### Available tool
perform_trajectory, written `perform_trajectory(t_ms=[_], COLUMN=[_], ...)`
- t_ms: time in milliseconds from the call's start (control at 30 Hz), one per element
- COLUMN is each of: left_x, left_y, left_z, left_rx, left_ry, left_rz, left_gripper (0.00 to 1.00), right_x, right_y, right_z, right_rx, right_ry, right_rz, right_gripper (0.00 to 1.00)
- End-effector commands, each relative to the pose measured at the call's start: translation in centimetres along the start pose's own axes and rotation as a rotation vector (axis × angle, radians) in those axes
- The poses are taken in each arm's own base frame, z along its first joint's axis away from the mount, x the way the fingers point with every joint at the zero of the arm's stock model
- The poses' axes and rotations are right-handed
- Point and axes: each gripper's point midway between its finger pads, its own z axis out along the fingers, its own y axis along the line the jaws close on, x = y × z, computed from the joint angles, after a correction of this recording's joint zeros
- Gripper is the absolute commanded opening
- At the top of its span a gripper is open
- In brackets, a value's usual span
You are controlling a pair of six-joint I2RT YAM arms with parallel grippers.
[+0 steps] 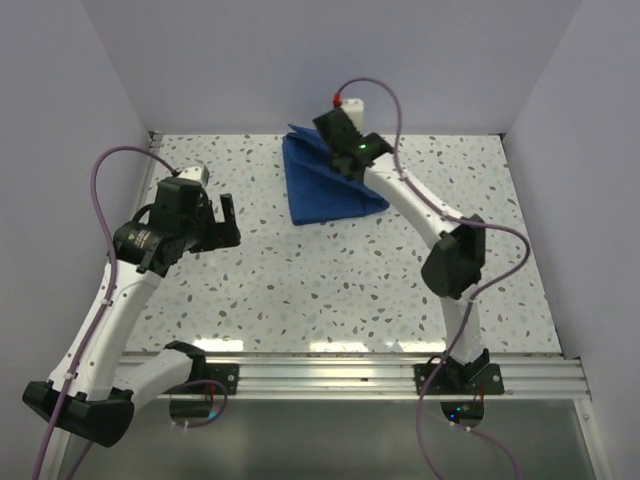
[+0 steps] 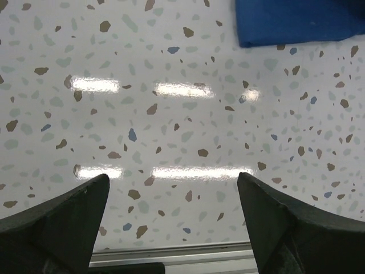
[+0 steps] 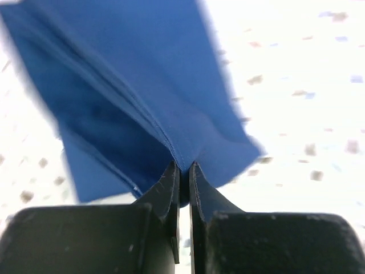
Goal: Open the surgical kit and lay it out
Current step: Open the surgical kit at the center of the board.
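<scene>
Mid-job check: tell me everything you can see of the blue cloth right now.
The blue cloth is royal-blue woven fabric, folded into a rough triangle with layered edges, lying at the far middle of the speckled table. The right gripper, shut, pinches one edge and lifts it, so folds fan out from the jaws. Nothing inside shows.

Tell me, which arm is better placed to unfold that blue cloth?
Right: the right gripper is shut on the blue cloth; the left gripper hangs open, apart from it.
</scene>
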Motion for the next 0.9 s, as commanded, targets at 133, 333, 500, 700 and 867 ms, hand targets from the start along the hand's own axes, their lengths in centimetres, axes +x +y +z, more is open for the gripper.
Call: perform_trajectory(t_ms=[133, 333, 500, 700, 867], left_x=[-4.1, -4.9, -4.2, -3.6, -3.5], left_y=[-2.6, -4.2, -9.3, -19.2, -25.0], left_z=[0.7, 4.8, 10.0, 16.1, 20.2], left_rx=[0.078, 0.083, 0.047, 0.035, 0.036], left_ry=[-0.103, -0.072, -0.012, 0.026, 0.021], left_rz=[-0.006, 0.044, 0.154, 0.245, 0.251], left_gripper=[0.99, 1.0, 1.0, 1.0, 1.0], right_x=[-0.9, 7.8, 11.3, 8.8, 6.0], right_y=[-18.8, -24.0, -26.4, -27.1, -27.9], right_z=[-1.2, 2.2, 1.8, -3.0, -8.5], right_rx=[0.348, 0.508, 0.582, 0.524, 0.445], right_ry=[-0.009, 0.219, 0.344, 0.251, 0.146], right_rz=[0.151, 0.165, 0.186, 0.253, 0.283], right_gripper=[0.0, 0.45, 0.99, 0.99, 0.99])
